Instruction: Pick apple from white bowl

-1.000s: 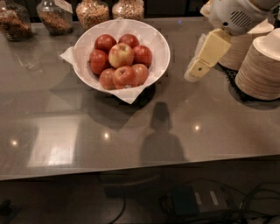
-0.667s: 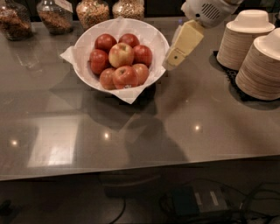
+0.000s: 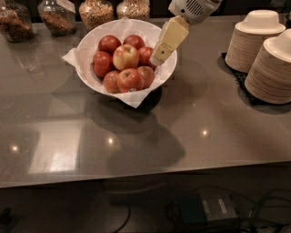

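The white bowl (image 3: 93, 81) sits on the grey counter at the upper middle, lined with a white napkin whose corners stick out. Several apples lie in it. The palest apple (image 3: 126, 56), yellowish with a pink blush, lies on top in the middle, with darker red apples around it. My gripper (image 3: 158, 59), with cream-coloured fingers, reaches down from the upper right over the bowl's right side. Its tip is just right of the pale apple, above a red apple. It holds nothing that I can see.
Two stacks of tan disposable bowls (image 3: 253, 41) stand on a black mat at the right. Several glass jars (image 3: 96, 12) of dry food line the counter's back edge. The counter's front edge (image 3: 145, 175) runs across below, with cables under it.
My gripper has moved left from beside the tan bowl stacks to over the right side of the white bowl. The apples have not moved.
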### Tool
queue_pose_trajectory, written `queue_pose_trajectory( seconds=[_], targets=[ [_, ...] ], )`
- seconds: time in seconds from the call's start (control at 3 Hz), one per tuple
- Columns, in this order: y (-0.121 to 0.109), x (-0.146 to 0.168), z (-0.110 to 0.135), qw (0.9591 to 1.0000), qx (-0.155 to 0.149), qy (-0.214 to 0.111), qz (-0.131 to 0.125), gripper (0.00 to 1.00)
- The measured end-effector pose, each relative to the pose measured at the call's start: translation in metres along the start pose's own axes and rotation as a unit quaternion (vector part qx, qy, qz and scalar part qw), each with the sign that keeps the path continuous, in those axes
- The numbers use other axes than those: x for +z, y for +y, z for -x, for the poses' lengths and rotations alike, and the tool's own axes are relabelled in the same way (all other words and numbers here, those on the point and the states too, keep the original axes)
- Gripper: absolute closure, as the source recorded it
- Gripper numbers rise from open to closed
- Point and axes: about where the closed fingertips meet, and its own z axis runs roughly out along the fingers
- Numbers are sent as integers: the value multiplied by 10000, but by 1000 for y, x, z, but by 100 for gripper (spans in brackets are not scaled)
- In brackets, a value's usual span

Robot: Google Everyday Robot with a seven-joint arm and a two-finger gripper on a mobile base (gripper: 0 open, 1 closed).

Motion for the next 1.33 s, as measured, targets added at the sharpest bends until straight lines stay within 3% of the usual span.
queue_pose_trajectory(
  seconds=[0.67, 1.0, 1.33],
  targets=[
    [1, 37, 30, 9986, 145, -480, -190, 0],
    [2, 56, 45, 9974, 210, -669, -156, 0],
    [4, 76, 55, 9964, 308, -790, -35, 13]
  ],
)
